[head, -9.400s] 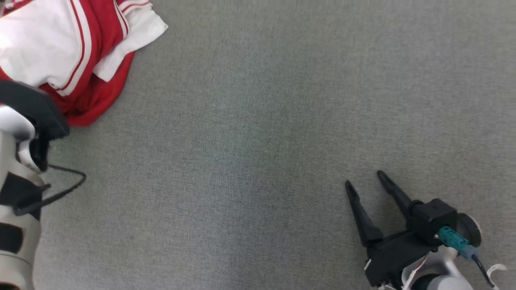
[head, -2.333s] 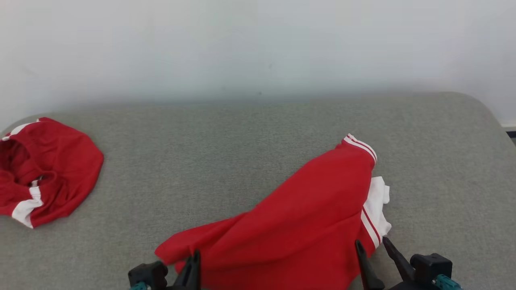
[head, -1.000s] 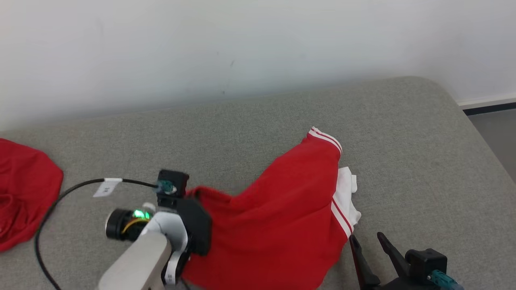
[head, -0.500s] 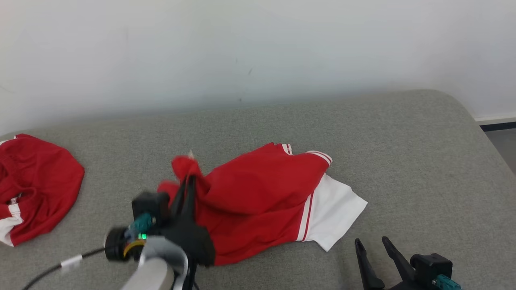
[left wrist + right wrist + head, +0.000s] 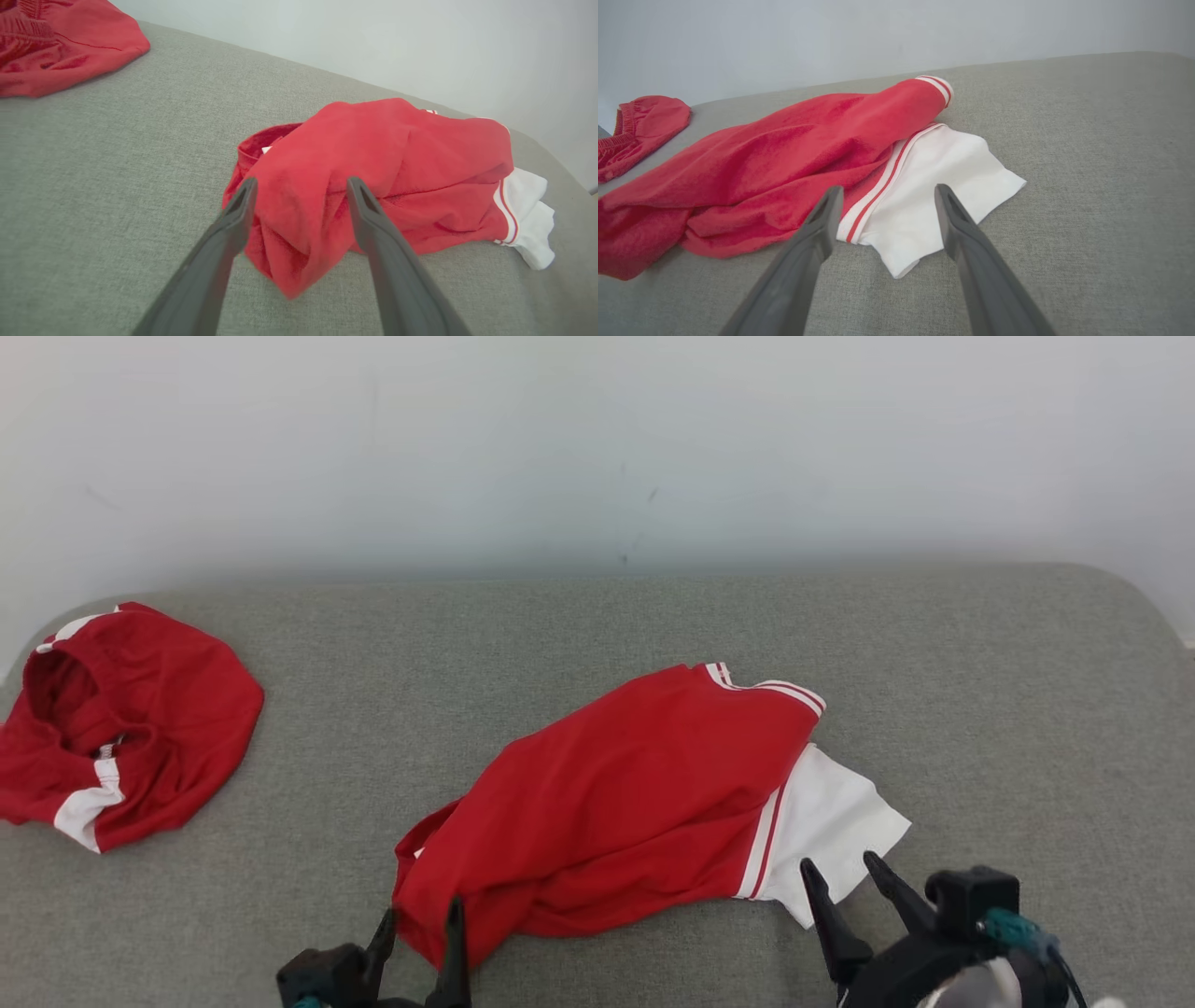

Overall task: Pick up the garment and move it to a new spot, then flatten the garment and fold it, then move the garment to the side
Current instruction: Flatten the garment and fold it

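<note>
Left gripper (image 5: 422, 910) has let go of the red-and-white garment (image 5: 635, 803) and backed off, so it now lies rumpled mid grey cushion (image 5: 560, 635). Right gripper (image 5: 837, 861) sits by its white edge. Both jaws spread wide, holding nothing.

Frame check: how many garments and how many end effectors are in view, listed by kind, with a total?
Garments: 2 (centre garment, left garment)
End effectors: 2 (left end effector, right end effector), both open
Total: 4
</note>
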